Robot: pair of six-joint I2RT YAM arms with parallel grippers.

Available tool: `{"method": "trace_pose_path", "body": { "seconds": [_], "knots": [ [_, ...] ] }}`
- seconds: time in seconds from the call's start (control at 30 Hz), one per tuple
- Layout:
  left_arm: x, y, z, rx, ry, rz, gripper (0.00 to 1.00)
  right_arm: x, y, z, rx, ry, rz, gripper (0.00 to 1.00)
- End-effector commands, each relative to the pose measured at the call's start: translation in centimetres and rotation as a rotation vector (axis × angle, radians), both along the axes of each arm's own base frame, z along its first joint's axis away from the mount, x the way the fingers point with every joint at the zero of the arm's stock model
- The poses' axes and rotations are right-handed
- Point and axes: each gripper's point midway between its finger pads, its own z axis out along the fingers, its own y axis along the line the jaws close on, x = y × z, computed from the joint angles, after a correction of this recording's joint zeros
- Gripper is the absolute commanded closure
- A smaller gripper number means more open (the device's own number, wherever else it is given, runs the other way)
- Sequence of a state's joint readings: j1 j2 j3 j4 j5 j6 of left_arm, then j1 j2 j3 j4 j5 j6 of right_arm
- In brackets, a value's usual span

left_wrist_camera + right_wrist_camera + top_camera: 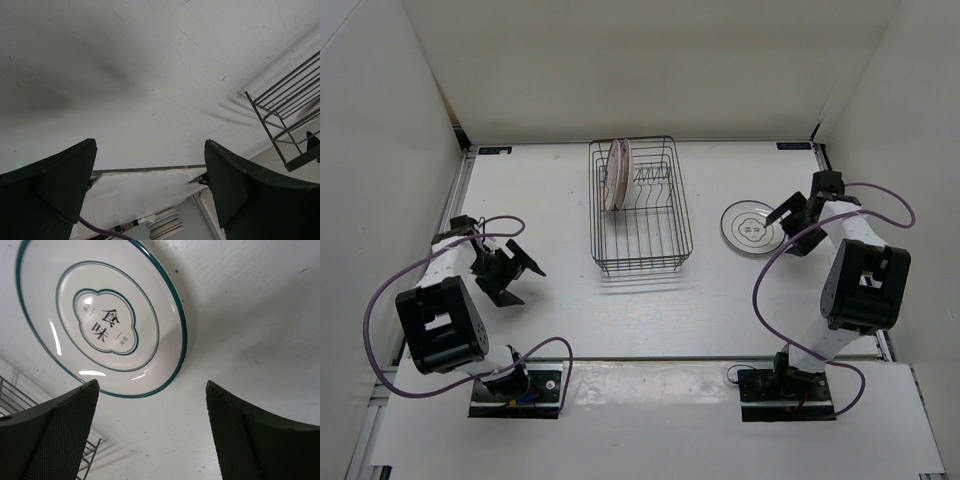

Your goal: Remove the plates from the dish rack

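Note:
The dish rack (642,208) is a dark wire basket at the table's middle. Whitish plates with a pink pattern (617,176) stand on edge in its back left part. To its right a white plate with a thin dark rim (748,227) lies flat on the table; the right wrist view shows this plate (100,315) with its centre marks. My right gripper (782,232) sits at that plate's right edge, open, and in its wrist view the right gripper (152,385) holds nothing. My left gripper (528,280) stands open left of the rack, and the left gripper (150,142) is empty.
White walls enclose the table on the left, back and right. A corner of the rack (290,115) shows at the right of the left wrist view. Purple cables loop from both arms. The arm bases (515,385) stand at the near edge.

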State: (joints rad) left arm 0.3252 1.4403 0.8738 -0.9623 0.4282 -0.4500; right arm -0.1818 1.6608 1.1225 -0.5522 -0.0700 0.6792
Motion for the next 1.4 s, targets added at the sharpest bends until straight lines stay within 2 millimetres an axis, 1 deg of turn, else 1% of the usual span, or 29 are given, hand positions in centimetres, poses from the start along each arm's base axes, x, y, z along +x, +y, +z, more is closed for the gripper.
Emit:
{"method": "trace_pose_path", "body": {
  "seconds": [0.0,0.03,0.17,0.2,0.23,0.27,0.3,0.33,0.4,0.43,0.5,0.57,0.6,0.63,0.67,0.7,0.8,0.87,0.9,0.93,0.97,1.0,1.03,1.07,1.1,1.13,1.2,1.33,1.37],
  "knots": [
    [0.5,0.2,0.7,0.02,-0.056,0.004,0.0,0.1,-0.8,2.5,-0.054,0.012,0.031,0.11],
    [0.6,0.2,0.8,0.018,-0.06,0.005,0.0,0.1,-1.0,2.9,-0.064,0.009,0.028,0.11],
    [0.8,0.2,0.9,0.018,-0.065,0.013,0.0,0.2,-1.0,6.2,-0.074,-0.037,0.027,0.1],
    [0.9,0.2,0.8,0.018,-0.068,0.013,0.0,0.8,-1.0,7.8,-0.069,-0.07,0.009,0.1],
    [0.9,0.2,0.9,0.019,-0.075,0.013,0.0,0.3,-0.8,8.7,-0.065,-0.07,0.002,0.1],
    [0.9,0.2,0.8,0.019,-0.075,0.011,0.0,0.5,-0.8,10.9,-0.066,-0.109,-0.004,0.1],
    [1.0,0.3,0.9,0.025,-0.088,0.009,0.0,0.4,-0.4,11.7,-0.057,-0.123,0.002,0.1],
    [0.9,0.2,0.8,0.026,-0.094,0.006,0.0,-0.5,0.1,13.3,-0.055,-0.142,0.005,0.1],
    [1.1,0.0,0.8,0.019,-0.121,-0.005,0.0,-0.6,0.7,15.6,-0.048,-0.19,0.047,0.1],
    [1.1,0.0,0.6,0.019,-0.127,-0.008,0.0,-2.5,1.1,16.8,-0.04,-0.172,0.062,0.1],
    [1.3,0.2,0.7,0.029,-0.145,-0.017,0.0,-3.9,2.0,17.7,-0.021,-0.166,0.135,0.1],
    [2.0,0.4,1.3,0.043,-0.173,-0.044,0.0,-7.0,3.4,18.6,0.002,-0.174,0.211,0.1],
    [2.5,0.7,1.6,0.05,-0.188,-0.045,0.0,-8.5,4.1,18.5,0.023,-0.194,0.238,0.1],
    [3.0,0.8,2.1,0.051,-0.21,-0.05,0.0,-9.4,4.4,19.8,0.006,-0.268,0.267,0.1],
    [3.6,0.5,2.5,0.033,-0.251,-0.065,0.0,-9.7,4.9,20.4,0.009,-0.311,0.295,0.1],
    [4.0,0.4,2.7,0.029,-0.27,-0.083,0.0,-10.9,5.3,21.1,-0.005,-0.359,0.321,0.1],
    [6.2,-0.3,4.4,-0.021,-0.41,-0.113,0.0,-12.9,5.3,22.3,-0.041,-0.404,0.326,0.1],
    [8.0,-0.9,6.3,-0.06,-0.528,-0.146,0.0,-13.8,5.4,22.8,-0.057,-0.437,0.339,0.1],
    [8.3,-1.1,7.2,-0.081,-0.554,-0.132,0.0,-14.0,5.7,22.9,-0.052,-0.447,0.349,0.1],
    [8.9,-1.1,7.9,-0.08,-0.582,-0.126,0.0,-14.2,5.8,21.9,-0.048,-0.435,0.359,0.1],
    [9.3,-1.2,8.9,-0.087,-0.604,-0.115,0.0,-14.6,5.8,21.8,-0.048,-0.437,0.356,0.1],
    [9.3,-1.4,9.9,-0.102,-0.626,-0.114,0.0,-14.8,5.8,21.4,-0.05,-0.421,0.354,0.1],
    [9.3,-1.7,10.9,-0.098,-0.648,-0.117,0.0,-15.3,5.8,20.1,-0.038,-0.377,0.344,0.1],
    [9.0,-1.7,11.3,-0.099,-0.643,-0.114,0.0,-15.5,5.8,19.6,-0.034,-0.363,0.339,0.1],
    [8.4,-1.8,11.4,-0.083,-0.626,-0.109,0.0,-15.6,5.8,19.5,-0.031,-0.366,0.32,0.1],
    [8.1,-1.7,11.5,-0.068,-0.628,-0.115,0.0,-15.9,5.8,18.2,-0.021,-0.33,0.313,0.1],
    [6.9,-1.7,11.2,-0.053,-0.591,-0.116,0.0,-15.7,6.0,17.8,-0.008,-0.32,0.311,0.1],
    [5.9,-0.7,10.2,0.022,-0.541,-0.078,0.0,-14.8,6.5,18.0,-0.012,-0.313,0.347,0.1],
    [5.9,-0.7,10.1,0.022,-0.53,-0.059,0.0,-14.2,6.6,19.0,-0.016,-0.335,0.351,0.1]
  ]
}}
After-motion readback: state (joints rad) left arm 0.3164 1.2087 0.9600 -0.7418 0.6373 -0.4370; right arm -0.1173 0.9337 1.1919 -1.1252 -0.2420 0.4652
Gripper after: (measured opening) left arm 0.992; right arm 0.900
